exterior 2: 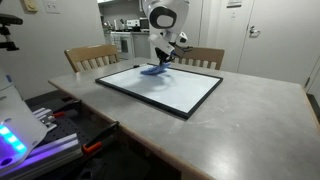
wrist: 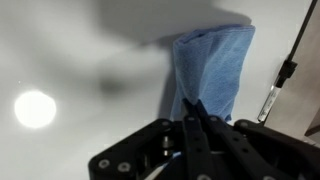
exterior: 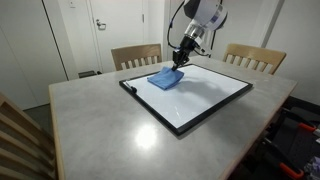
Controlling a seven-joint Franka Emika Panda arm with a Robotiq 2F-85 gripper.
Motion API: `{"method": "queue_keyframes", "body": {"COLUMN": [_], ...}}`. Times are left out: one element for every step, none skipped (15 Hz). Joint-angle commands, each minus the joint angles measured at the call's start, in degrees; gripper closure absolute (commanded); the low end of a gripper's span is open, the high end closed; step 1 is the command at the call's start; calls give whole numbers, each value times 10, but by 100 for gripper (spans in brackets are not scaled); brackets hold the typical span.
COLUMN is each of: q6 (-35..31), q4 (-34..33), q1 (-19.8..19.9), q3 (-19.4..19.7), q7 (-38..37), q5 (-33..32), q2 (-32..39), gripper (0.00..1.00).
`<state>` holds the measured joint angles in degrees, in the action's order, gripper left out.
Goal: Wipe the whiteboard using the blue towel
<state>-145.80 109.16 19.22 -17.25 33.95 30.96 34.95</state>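
The whiteboard [exterior: 200, 100] [exterior 2: 170, 90] lies flat on the table, white with a thin black frame. The blue towel [exterior: 166, 78] [exterior 2: 153, 70] [wrist: 215, 65] rests on the board's far part, bunched up where it is pinched. My gripper [exterior: 180, 62] [exterior 2: 161, 63] [wrist: 193, 108] comes down from above and is shut on the towel's near edge; in the wrist view the two black fingers meet over the blue cloth. The rest of the towel hangs and trails onto the white surface.
A grey table [exterior: 100, 120] carries the board. Two wooden chairs [exterior: 135, 55] [exterior: 255, 58] stand at its far side. A marker [wrist: 270, 100] lies at the board's edge. Equipment with lights [exterior 2: 20, 135] sits beside the table.
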Motion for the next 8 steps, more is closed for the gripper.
{"method": "queue_keyframes", "body": {"q6": [13, 13, 15, 17, 20, 23, 27, 32], "q4": [29, 32, 34, 36, 39, 41, 43, 44], "q1": [17, 20, 23, 26, 29, 31, 34, 36], "q3": [3, 6, 8, 11, 14, 16, 19, 23], "q7": [25, 26, 27, 30, 32, 36, 40, 44], "q5": [18, 18, 18, 18, 17, 17, 16, 16], "q2": [-30, -33, -36, -39, -43, -46, -48, -51], "gripper": [99, 99, 99, 99, 99, 99, 99, 99]}}
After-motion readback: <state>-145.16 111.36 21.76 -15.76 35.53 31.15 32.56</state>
